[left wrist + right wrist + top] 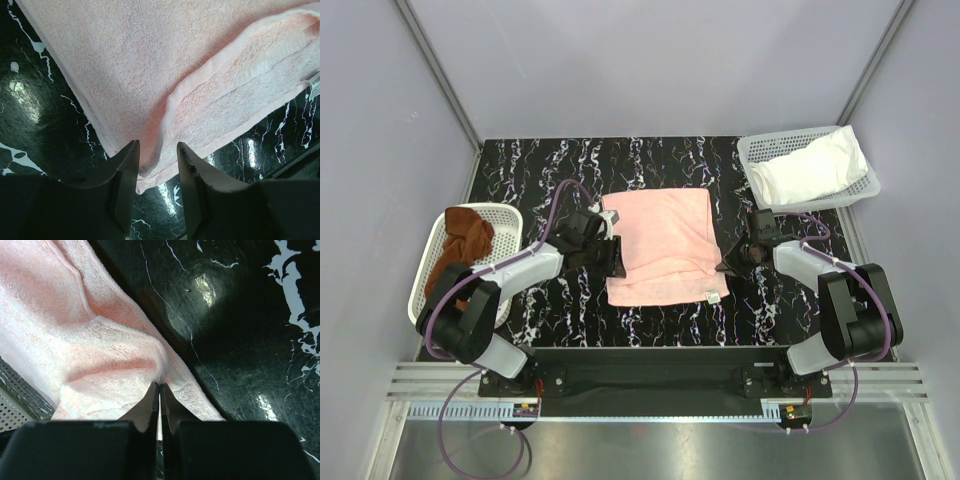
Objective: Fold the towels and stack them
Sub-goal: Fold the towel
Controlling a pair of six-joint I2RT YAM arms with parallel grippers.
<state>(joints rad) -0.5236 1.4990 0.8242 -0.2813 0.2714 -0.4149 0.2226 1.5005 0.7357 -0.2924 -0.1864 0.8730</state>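
a: where is the pink towel?

b: flat on the middle of the black marbled tabletop, folded over, with a small label at its near right corner. how many layers it has i can't count from above.

a: and the left pincer?

b: its jaws stand partly apart at the towel's left edge. the hemmed corner runs into the gap between them. the fingers fill the bottom of the wrist view, so whether they touch the cloth below is hidden.

a: the right pincer?

b: drawn narrow, only a slit left, nipping a puckered ridge of the pink towel at its right edge. the pinched cloth itself is hidden behind the tips. from above, the tips can be seen meeting that edge.

a: the other two towels?

b: the white towel lies bunched in the right basket at the far right corner, spilling over its rim. the rust-brown towel is crumpled in the left basket, partly behind the left arm. neither one's folds can be made out.

a: anything else unclear?

b: a strip of grey mesh is cut off at the lower left of the right wrist view. i can't tell what it belongs to.
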